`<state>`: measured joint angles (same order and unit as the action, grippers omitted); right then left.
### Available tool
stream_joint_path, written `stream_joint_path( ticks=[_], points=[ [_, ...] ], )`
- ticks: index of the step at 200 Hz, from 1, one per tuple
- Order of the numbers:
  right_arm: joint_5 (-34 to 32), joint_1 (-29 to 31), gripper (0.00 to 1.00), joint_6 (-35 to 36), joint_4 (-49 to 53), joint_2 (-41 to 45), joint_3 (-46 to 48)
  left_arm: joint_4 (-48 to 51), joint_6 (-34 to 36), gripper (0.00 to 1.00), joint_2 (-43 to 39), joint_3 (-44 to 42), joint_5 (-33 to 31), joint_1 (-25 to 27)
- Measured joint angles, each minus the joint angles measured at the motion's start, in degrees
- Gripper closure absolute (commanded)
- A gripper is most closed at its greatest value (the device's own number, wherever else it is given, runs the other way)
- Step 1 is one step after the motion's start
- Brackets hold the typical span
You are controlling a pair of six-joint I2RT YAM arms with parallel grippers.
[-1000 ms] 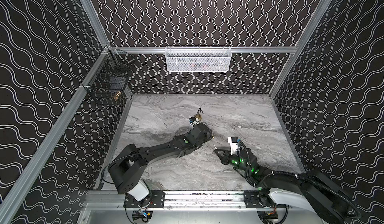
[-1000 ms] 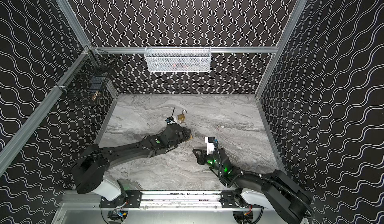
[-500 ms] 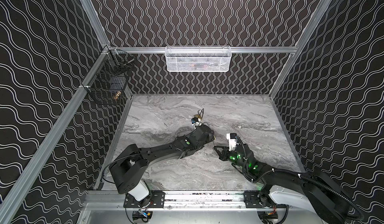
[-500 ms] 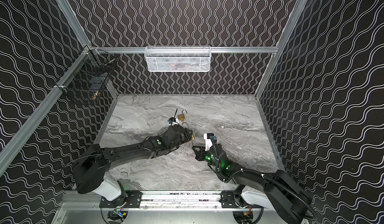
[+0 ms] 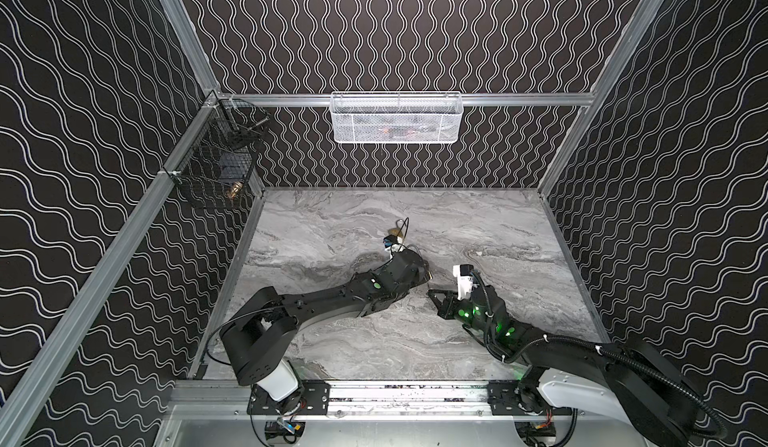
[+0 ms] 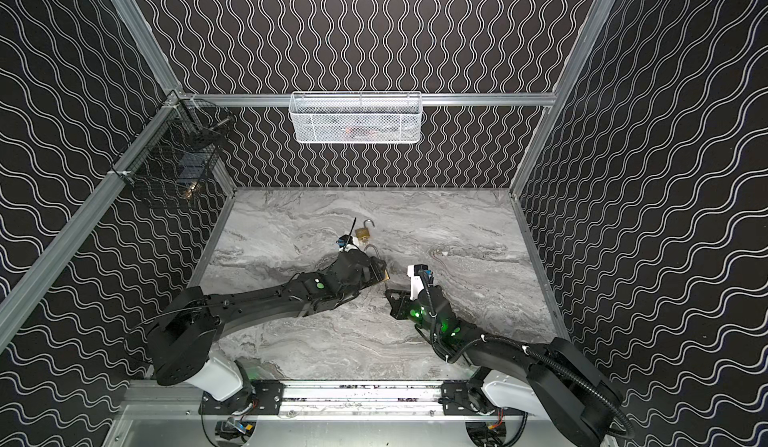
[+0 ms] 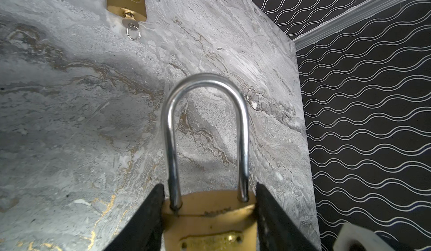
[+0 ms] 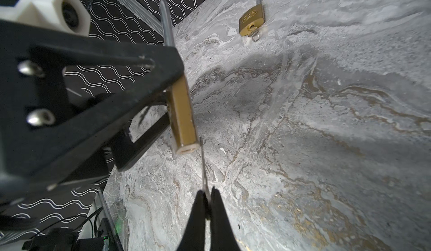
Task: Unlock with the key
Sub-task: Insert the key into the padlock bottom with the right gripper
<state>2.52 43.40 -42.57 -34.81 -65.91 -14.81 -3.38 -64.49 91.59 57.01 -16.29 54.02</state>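
A brass padlock [image 7: 210,219] with its steel shackle [image 7: 205,121] closed sits between the fingers of my left gripper [image 7: 208,188], which is shut on its body. In the right wrist view the same padlock [image 8: 182,116] hangs with its bottom face toward my right gripper [image 8: 207,191]. That gripper is shut on a thin key [image 8: 203,168], seen edge-on. The key's tip reaches the edge of the padlock's bottom face; whether it has entered the keyhole I cannot tell. In both top views the left gripper [image 5: 419,267] [image 6: 380,270] and right gripper [image 5: 432,293] [image 6: 388,293] meet mid-table.
A second brass padlock [image 6: 365,233] [image 8: 251,22] lies farther back on the marble table [image 5: 498,224], shackle open, a key with a ring in it. A white mesh basket [image 5: 397,119] hangs on the back wall and a black wire basket [image 5: 220,166] on the left wall.
My right gripper has moved a little away from the front edge, bringing the key up to the padlock held by the left gripper. The left arm has hardly shifted.
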Motion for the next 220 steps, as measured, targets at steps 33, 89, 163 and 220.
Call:
stream_joint_path(
  ticks=[33,89,163,220],
  points=[
    [0.2,0.1,1.0,0.1,0.1,-0.2,0.0,0.0,0.0,0.57,0.3,0.0,0.0,0.0],
    [0.5,0.7,1.0,0.2,0.5,-0.2,-0.2,-0.1,0.7,0.57,-0.7,-0.1,-1.8,0.0],
    [1.0,1.1,1.0,0.2,0.6,-0.2,-0.5,-0.4,1.7,0.57,-0.7,0.0,-2.6,0.0],
    [0.7,1.2,1.0,1.2,1.0,0.1,-1.0,-0.4,1.7,0.57,0.0,0.0,-2.2,0.0]
  ],
)
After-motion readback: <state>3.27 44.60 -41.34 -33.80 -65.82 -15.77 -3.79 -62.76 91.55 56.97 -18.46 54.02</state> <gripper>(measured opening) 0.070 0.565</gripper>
